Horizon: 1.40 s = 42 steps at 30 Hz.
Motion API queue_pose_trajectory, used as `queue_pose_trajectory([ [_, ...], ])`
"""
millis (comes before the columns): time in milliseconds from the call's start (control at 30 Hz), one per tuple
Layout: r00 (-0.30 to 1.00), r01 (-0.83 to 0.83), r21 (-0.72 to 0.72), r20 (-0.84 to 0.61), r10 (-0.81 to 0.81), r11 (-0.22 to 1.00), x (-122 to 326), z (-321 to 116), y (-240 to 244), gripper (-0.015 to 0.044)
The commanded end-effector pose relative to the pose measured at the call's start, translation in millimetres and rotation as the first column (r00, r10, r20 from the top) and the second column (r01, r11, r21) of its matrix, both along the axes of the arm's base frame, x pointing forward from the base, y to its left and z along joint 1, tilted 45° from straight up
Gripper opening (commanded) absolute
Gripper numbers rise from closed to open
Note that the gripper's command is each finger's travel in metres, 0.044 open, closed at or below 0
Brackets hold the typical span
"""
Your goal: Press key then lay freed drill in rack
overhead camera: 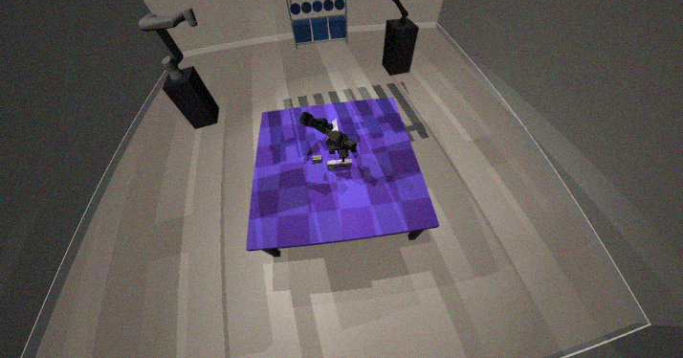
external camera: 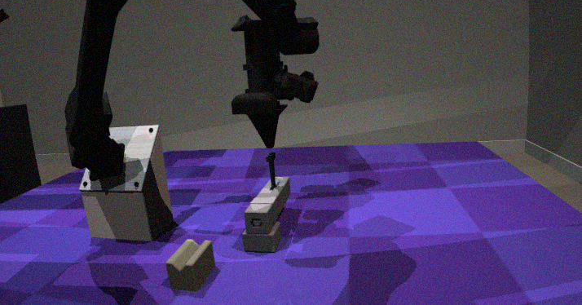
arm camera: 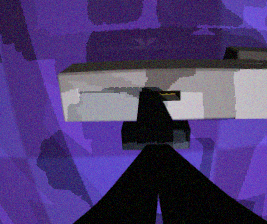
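A long pale block [overhead camera: 333, 166] [external camera: 261, 207] [arm camera: 216, 95] lies raised on the table with a hexagonal hole [external camera: 256, 223] in its near end. I cannot make out the drill for certain; a small yellowish strip [arm camera: 169, 94] shows in a slot on the block's top. The black key [external camera: 272, 173] [arm camera: 151, 112] stands upright from the block, with a wider head. My gripper [external camera: 270, 147] [arm camera: 157, 153] is shut and empty, pointing down just above the key's head, with a small gap. The tan rack [overhead camera: 317, 159] [external camera: 200, 268] with a V-shaped groove stands apart from the block.
A pale box with a sloping top [external camera: 116, 218] stands beside the arm's base, left of the block in the exterior view. The purple patterned table [overhead camera: 292, 222] [external camera: 407, 230] bears everything. Other arms on black pedestals [overhead camera: 191, 98] [overhead camera: 400, 47] stand away from the table.
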State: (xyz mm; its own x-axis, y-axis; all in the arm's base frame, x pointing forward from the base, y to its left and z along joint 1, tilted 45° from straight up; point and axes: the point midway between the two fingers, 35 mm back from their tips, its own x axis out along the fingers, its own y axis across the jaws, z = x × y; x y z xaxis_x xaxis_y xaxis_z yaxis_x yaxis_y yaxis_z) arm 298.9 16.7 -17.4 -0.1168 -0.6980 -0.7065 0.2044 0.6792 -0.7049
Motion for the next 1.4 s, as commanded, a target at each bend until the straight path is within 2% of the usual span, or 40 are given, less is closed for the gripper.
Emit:
queue_pose_trajectory([
  [0,1.0,-0.002,0.003,-0.01,0.002,1.0,-1,-3,-3,0.0],
  [1367,1.0,-0.005,0.004,-0.016,0.005,1.0,-4,-18,-17,0.0],
])
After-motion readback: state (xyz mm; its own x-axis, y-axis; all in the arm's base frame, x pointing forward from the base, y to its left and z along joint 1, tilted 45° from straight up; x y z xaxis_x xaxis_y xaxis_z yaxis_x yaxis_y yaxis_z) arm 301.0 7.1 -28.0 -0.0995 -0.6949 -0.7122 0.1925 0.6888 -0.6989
